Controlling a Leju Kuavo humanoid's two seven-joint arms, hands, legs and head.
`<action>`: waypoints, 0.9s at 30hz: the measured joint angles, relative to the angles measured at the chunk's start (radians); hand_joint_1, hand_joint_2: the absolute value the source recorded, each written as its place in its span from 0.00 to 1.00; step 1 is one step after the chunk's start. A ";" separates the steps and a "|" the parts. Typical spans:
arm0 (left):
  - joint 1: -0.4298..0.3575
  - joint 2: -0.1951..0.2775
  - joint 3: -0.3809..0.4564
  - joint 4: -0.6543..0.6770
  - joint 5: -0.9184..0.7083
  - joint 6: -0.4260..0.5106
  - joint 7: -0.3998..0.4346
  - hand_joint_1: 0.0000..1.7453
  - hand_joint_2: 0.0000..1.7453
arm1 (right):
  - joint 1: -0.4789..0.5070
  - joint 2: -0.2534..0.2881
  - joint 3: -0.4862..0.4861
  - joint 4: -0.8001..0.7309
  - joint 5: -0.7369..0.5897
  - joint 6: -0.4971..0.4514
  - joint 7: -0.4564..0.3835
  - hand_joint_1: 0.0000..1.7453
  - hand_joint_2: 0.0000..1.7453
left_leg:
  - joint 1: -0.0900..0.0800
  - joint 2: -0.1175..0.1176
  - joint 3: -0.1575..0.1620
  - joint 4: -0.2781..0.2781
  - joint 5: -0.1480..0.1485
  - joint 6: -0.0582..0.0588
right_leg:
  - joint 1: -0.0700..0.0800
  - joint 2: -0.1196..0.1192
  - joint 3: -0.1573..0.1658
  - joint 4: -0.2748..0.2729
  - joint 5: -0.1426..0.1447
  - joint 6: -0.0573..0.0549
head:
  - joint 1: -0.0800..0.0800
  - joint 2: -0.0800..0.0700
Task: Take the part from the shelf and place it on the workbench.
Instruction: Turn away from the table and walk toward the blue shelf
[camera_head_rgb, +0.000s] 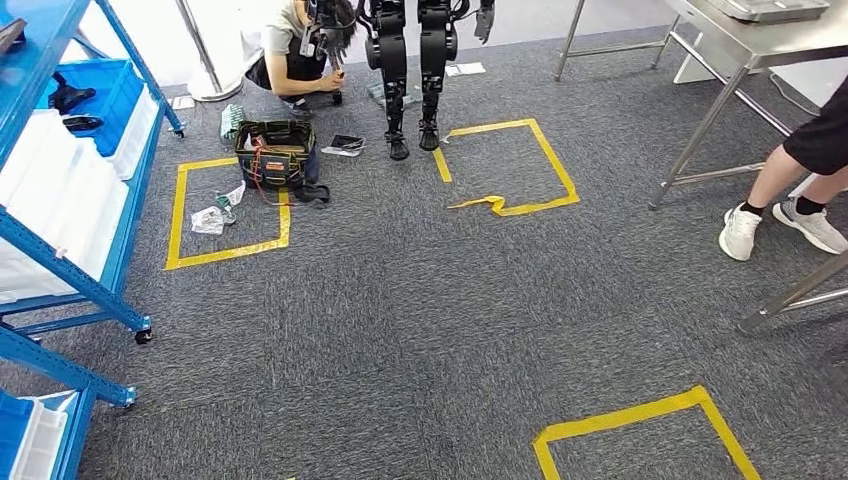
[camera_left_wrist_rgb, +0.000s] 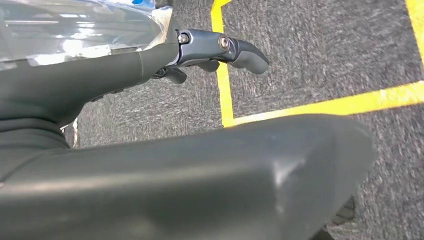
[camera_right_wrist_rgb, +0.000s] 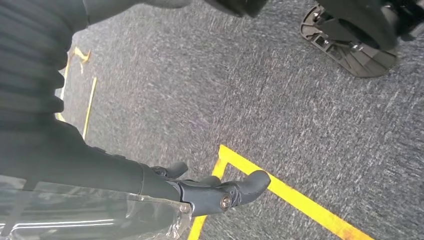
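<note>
Nothing is held between both hands. The left hand (camera_left_wrist_rgb: 150, 65) and the right hand (camera_right_wrist_rgb: 165, 192) are both empty. The bag looks light and slippery, so holding it from both sides seems safest.

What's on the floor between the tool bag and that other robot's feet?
In the head view, a small dark flat item lies on the carpet between the tool bag and the standing robot's feet.
</note>
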 joint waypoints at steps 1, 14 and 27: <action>0.001 0.000 -0.001 0.000 -0.004 -0.003 -0.002 0.00 0.00 | 0.003 -0.001 -0.002 0.000 -0.004 -0.005 -0.003 0.00 1.00 | 0.002 -0.012 0.000 -0.005 0.005 0.007 | -0.002 0.024 -0.007 0.017 -0.012 0.003 | 0.001 0.000; 0.002 0.001 -0.023 0.000 -0.032 -0.022 -0.006 0.00 0.00 | 0.042 -0.004 -0.027 0.000 -0.024 -0.031 -0.018 0.00 1.00 | 0.008 -0.189 -0.021 -0.004 0.032 -0.010 | -0.019 0.191 -0.017 0.005 0.011 0.017 | 0.004 0.000; 0.002 0.006 -0.031 0.000 -0.039 -0.027 -0.005 0.00 0.00 | 0.053 0.000 -0.041 0.000 -0.028 -0.036 -0.018 0.00 1.00 | 0.006 0.022 -0.007 0.033 -0.011 -0.021 | -0.006 0.019 -0.014 0.003 0.012 -0.015 | -0.008 0.000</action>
